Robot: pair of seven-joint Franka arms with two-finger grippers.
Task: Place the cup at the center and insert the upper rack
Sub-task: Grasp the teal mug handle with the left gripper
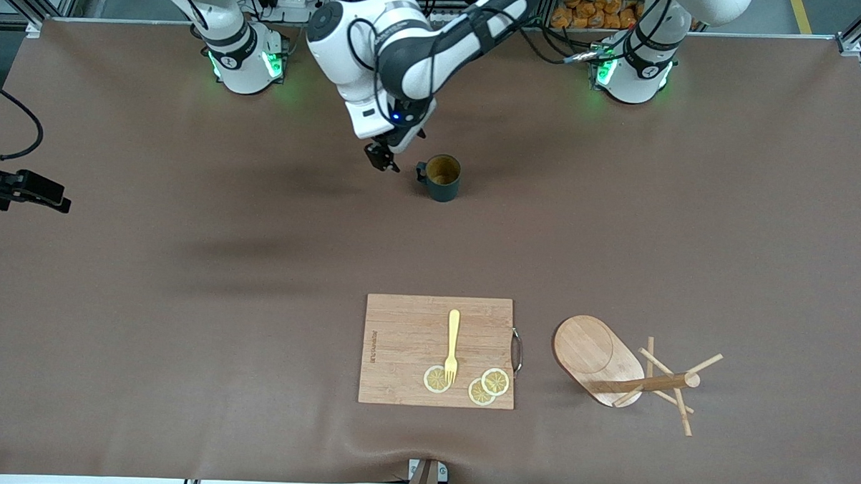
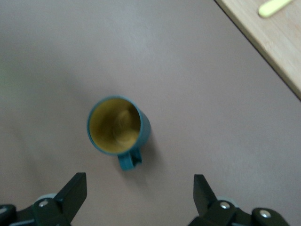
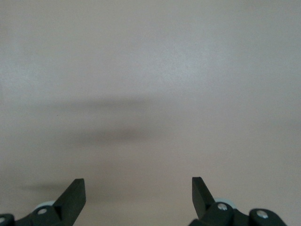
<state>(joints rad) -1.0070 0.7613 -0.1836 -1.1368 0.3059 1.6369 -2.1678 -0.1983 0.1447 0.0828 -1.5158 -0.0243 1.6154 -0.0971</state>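
Cup [image 1: 443,177]: upright on surface [image 1: 184,319], near the arm bases, handle toward right arm's end.
L gripper [image 1: 381,156]: just beside cup handle, jaws wide, empty.
R gripper [image 3: 138,197]: over bare surface, jaws wide, empty; arm waits.
Rack [image 1: 630,371]: upright on its base, beside cutting board [image 1: 398,341], nearer front camera than cup.
Board: carries fork [image 1: 453,345], lemon slices [image 1: 488,386].

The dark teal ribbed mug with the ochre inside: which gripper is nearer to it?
Left. The left gripper, jaws open, hangs just beside the dark teal ribbed mug, toward the right arm's end. The right gripper, jaws open, sees only bare brown table; no mug.
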